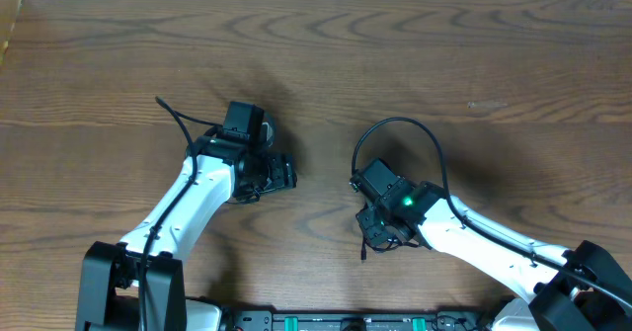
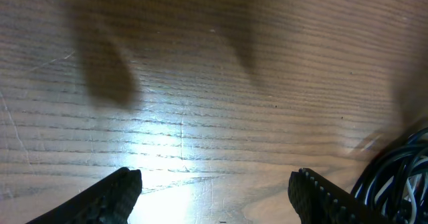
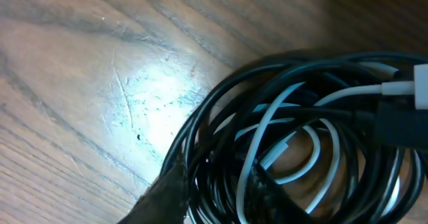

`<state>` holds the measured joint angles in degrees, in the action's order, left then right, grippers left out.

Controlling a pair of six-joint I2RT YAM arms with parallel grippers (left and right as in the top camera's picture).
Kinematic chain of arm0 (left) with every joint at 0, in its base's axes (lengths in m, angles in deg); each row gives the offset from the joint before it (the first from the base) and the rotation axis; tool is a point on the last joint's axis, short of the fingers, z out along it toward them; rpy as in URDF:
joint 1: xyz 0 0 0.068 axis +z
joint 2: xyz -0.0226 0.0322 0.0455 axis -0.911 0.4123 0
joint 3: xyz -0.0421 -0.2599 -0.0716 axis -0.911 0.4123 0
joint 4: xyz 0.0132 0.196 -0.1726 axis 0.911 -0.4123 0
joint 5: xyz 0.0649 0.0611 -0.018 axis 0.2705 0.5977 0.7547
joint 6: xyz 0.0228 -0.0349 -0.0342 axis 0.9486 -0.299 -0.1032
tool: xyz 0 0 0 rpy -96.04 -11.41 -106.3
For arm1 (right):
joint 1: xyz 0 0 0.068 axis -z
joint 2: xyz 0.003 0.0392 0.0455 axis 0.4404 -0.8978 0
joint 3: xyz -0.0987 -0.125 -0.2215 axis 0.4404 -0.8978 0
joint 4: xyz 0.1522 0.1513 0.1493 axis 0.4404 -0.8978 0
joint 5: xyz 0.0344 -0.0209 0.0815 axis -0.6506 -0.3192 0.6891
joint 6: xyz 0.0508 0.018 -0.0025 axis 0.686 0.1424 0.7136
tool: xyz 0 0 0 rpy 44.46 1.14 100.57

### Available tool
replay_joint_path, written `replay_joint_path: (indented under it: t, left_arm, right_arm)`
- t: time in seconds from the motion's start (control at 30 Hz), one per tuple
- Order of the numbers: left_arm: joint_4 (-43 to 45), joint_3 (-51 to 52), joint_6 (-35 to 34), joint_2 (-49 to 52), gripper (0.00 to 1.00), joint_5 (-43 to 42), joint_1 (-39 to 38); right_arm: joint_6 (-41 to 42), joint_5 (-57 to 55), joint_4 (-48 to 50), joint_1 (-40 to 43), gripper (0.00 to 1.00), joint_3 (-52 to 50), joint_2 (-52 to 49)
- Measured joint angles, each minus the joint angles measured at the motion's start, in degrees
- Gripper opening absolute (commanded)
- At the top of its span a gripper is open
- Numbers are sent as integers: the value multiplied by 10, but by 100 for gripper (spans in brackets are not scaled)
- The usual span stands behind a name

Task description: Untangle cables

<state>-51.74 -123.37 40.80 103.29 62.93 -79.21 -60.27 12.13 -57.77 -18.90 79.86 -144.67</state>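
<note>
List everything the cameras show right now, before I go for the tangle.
table: one, brown wood, under everything.
black cable: one, black, coiled in a bundle below the right wrist camera.
white cable: one, white, threaded through the black coils.
arm wires: two, black, one along each arm.
left arm: one, white and black, left of centre; jaws open, nothing between them.
right arm: one, white and black, lower right; jaws at the bundle, grip unclear.
</note>
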Motion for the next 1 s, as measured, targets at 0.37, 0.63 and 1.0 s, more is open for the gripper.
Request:
replay_joint_path:
  t: [0.37, 0.63, 1.0]
  left_arm:
    - [0, 0, 2, 0, 75, 0, 0]
    - [1, 0, 2, 0, 75, 0, 0]
    - [-6, 12, 6, 0, 50, -17, 0]
  right_arm:
    - [-2, 9, -45, 0, 33, 22, -1]
    - [-2, 9, -29, 0, 33, 18, -19]
    - [0, 12, -35, 2, 1, 24, -47]
